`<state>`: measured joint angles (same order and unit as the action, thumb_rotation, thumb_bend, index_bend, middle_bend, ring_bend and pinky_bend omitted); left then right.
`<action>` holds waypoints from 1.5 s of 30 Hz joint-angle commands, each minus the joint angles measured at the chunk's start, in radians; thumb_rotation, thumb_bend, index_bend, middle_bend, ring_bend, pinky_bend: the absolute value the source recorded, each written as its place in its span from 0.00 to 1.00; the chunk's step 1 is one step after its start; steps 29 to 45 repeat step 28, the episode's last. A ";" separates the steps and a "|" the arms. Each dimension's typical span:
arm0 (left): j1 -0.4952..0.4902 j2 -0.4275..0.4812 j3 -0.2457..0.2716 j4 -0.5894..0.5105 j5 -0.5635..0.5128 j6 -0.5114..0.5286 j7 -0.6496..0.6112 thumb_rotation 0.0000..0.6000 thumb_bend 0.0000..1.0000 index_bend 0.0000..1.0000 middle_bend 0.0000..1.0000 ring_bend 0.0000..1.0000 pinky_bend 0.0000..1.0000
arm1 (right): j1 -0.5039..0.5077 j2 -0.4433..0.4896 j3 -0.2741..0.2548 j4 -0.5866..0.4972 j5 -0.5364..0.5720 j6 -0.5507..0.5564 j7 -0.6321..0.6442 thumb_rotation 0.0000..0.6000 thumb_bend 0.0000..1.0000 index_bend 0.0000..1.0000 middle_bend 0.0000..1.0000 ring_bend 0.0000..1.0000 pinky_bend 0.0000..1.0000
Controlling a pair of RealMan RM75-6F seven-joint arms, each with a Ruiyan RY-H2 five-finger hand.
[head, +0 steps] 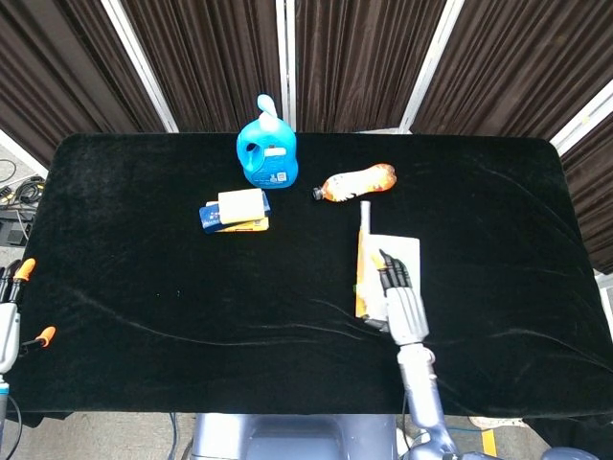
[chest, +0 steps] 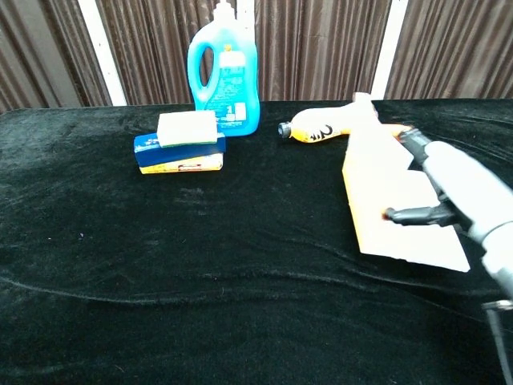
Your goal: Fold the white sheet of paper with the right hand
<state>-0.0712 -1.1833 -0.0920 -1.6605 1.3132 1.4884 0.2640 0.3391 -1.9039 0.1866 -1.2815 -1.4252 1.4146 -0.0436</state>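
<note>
On the right half of the black-clothed table (head: 144,287), the right hand (head: 400,299) has the white sheet of paper (head: 406,251) lifted at its left half, that flap standing almost on edge over the half that lies flat on the cloth. From the chest camera the raised flap (chest: 377,192) faces us, looking cream-orange in the light. The thumb (chest: 413,214) presses against this near face, its orange tip showing, and the other fingers (chest: 413,142) reach up behind the top edge, so the sheet is pinched between them. From above, the flap reads as a thin upright strip just left of the hand, with the flat white half beneath the dark fingers.

Just beyond the paper's far edge lies an orange drink bottle (chest: 333,124) on its side, cap pointing left; black script runs across its label, too small to read. Further left at the back stands a blue detergent jug (chest: 224,72) with a white cap and a label panel whose print cannot be made out. In front of it sits a yellow-white sponge (chest: 187,127) on top of a blue-and-yellow box (chest: 180,156), lettering unreadable.

Far over at the table's left edge, the left hand (head: 11,311) shows only partly, orange fingertips spread apart, holding nothing.
</note>
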 commanded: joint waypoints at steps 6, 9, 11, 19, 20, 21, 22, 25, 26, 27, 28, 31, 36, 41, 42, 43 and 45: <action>0.003 -0.007 0.010 -0.007 0.024 0.013 0.019 1.00 0.19 0.00 0.00 0.00 0.00 | -0.071 0.075 0.001 -0.048 0.014 0.078 -0.009 1.00 0.29 0.00 0.00 0.00 0.00; 0.003 -0.008 0.012 -0.009 0.029 0.015 0.021 1.00 0.19 0.00 0.00 0.00 0.00 | -0.080 0.095 0.001 -0.059 0.013 0.086 -0.004 1.00 0.28 0.00 0.00 0.00 0.00; 0.003 -0.008 0.012 -0.009 0.032 0.016 0.019 1.00 0.19 0.00 0.00 0.00 0.00 | -0.086 0.116 -0.001 -0.079 0.007 0.092 0.003 1.00 0.27 0.00 0.00 0.00 0.00; 0.001 -0.008 0.020 0.013 0.079 0.027 -0.023 1.00 0.19 0.00 0.00 0.00 0.00 | -0.109 0.322 -0.083 -0.223 -0.059 0.056 -0.081 1.00 0.22 0.00 0.00 0.00 0.00; 0.002 -0.008 0.021 0.017 0.086 0.030 -0.028 1.00 0.19 0.00 0.00 0.00 0.00 | -0.111 0.355 -0.097 -0.241 -0.065 0.044 -0.102 1.00 0.21 0.00 0.00 0.00 0.00; 0.002 -0.009 0.022 0.021 0.091 0.033 -0.032 1.00 0.19 0.00 0.00 0.00 0.00 | -0.112 0.384 -0.107 -0.259 -0.069 0.034 -0.120 1.00 0.20 0.00 0.00 0.00 0.00; 0.002 -0.010 0.022 0.023 0.094 0.034 -0.033 1.00 0.18 0.00 0.00 0.00 0.00 | -0.113 0.404 -0.115 -0.268 -0.073 0.027 -0.135 1.00 0.19 0.00 0.00 0.00 0.00; 0.003 -0.014 0.026 0.031 0.111 0.043 -0.040 1.00 0.18 0.00 0.00 0.00 0.00 | -0.119 0.481 -0.145 -0.295 -0.106 0.022 -0.182 1.00 0.18 0.00 0.00 0.00 0.00; 0.004 -0.015 0.027 0.035 0.117 0.046 -0.042 1.00 0.18 0.00 0.00 0.00 0.00 | -0.124 0.506 -0.155 -0.297 -0.125 0.033 -0.186 1.00 0.18 0.00 0.00 0.00 0.00; 0.005 -0.015 0.028 0.036 0.121 0.049 -0.043 1.00 0.18 0.00 0.00 0.00 0.00 | -0.130 0.521 -0.162 -0.297 -0.140 0.044 -0.182 1.00 0.18 0.00 0.00 0.00 0.00; 0.006 -0.017 0.029 0.039 0.125 0.051 -0.042 1.00 0.18 0.00 0.00 0.00 0.00 | -0.143 0.537 -0.167 -0.292 -0.157 0.072 -0.171 1.00 0.18 0.00 0.00 0.00 0.00; 0.006 -0.017 0.029 0.039 0.125 0.051 -0.042 1.00 0.18 0.00 0.00 0.00 0.00 | -0.143 0.537 -0.167 -0.292 -0.157 0.072 -0.171 1.00 0.18 0.00 0.00 0.00 0.00; 0.006 -0.017 0.029 0.039 0.125 0.051 -0.042 1.00 0.18 0.00 0.00 0.00 0.00 | -0.143 0.537 -0.167 -0.292 -0.157 0.072 -0.171 1.00 0.18 0.00 0.00 0.00 0.00; 0.006 -0.017 0.029 0.039 0.125 0.051 -0.042 1.00 0.18 0.00 0.00 0.00 0.00 | -0.143 0.537 -0.167 -0.292 -0.157 0.072 -0.171 1.00 0.18 0.00 0.00 0.00 0.00; 0.006 -0.017 0.029 0.039 0.125 0.051 -0.042 1.00 0.18 0.00 0.00 0.00 0.00 | -0.143 0.537 -0.167 -0.292 -0.157 0.072 -0.171 1.00 0.18 0.00 0.00 0.00 0.00; 0.006 -0.017 0.029 0.039 0.125 0.051 -0.042 1.00 0.18 0.00 0.00 0.00 0.00 | -0.143 0.537 -0.167 -0.292 -0.157 0.072 -0.171 1.00 0.18 0.00 0.00 0.00 0.00; 0.006 -0.017 0.029 0.039 0.125 0.051 -0.042 1.00 0.18 0.00 0.00 0.00 0.00 | -0.143 0.537 -0.167 -0.292 -0.157 0.072 -0.171 1.00 0.18 0.00 0.00 0.00 0.00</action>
